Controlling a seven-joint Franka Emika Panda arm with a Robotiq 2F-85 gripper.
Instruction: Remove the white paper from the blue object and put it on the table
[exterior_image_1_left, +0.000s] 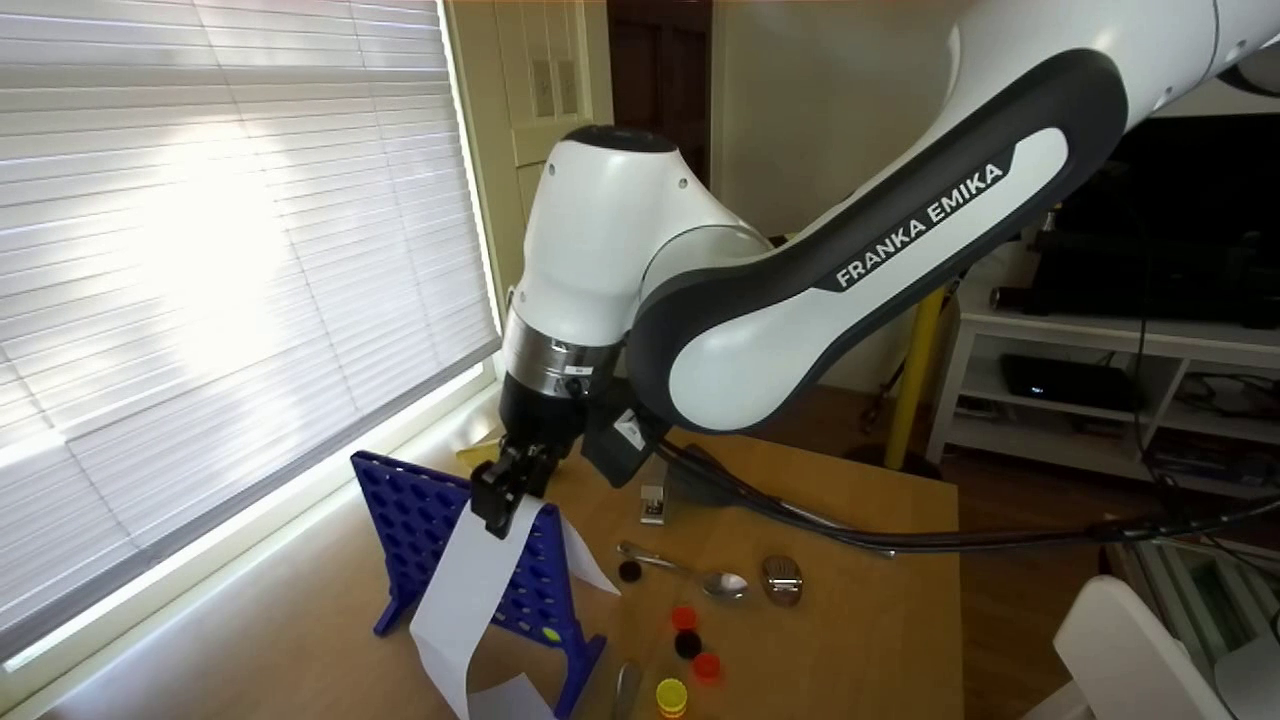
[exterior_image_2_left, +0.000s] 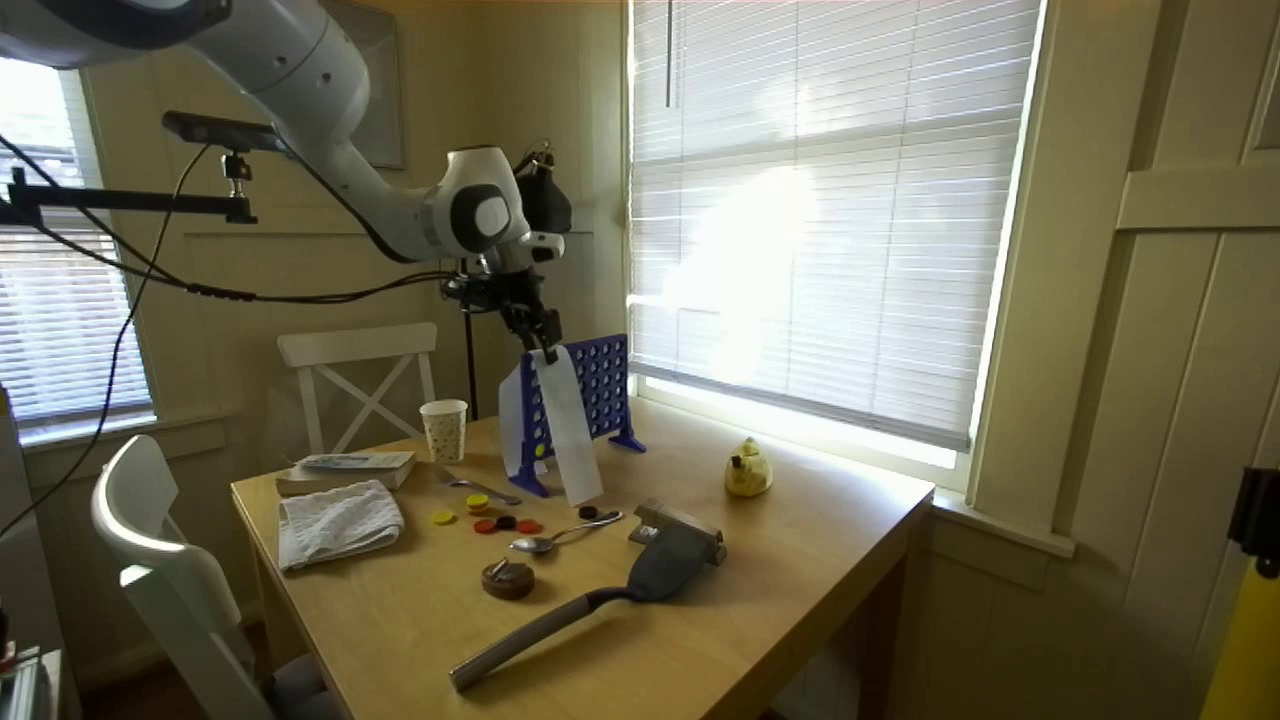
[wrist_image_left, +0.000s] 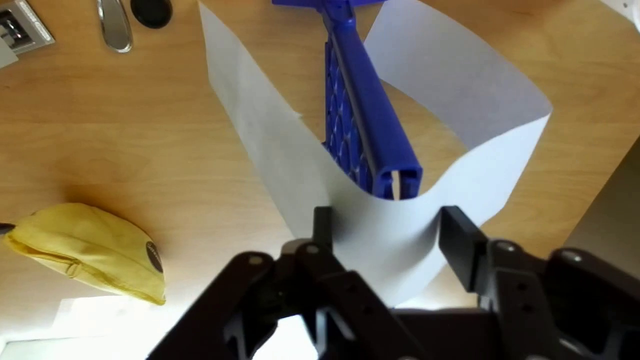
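The gripper (wrist_image_left: 385, 220) sits parted astride the paper (exterior_image_1_left: 468, 585) — contact unclear; closing too low could snag and tip the frame (wrist_image_left: 372, 110).

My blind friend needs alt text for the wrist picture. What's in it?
An open end effector is right by long white paper draped over an upright blue frame on a wooden table. A yellow pouch-like thing lies at lower left.

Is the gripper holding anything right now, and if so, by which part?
No clear hold: the gripper stands open astride the white paper where it bends over the blue frame; I can't tell whether they touch.
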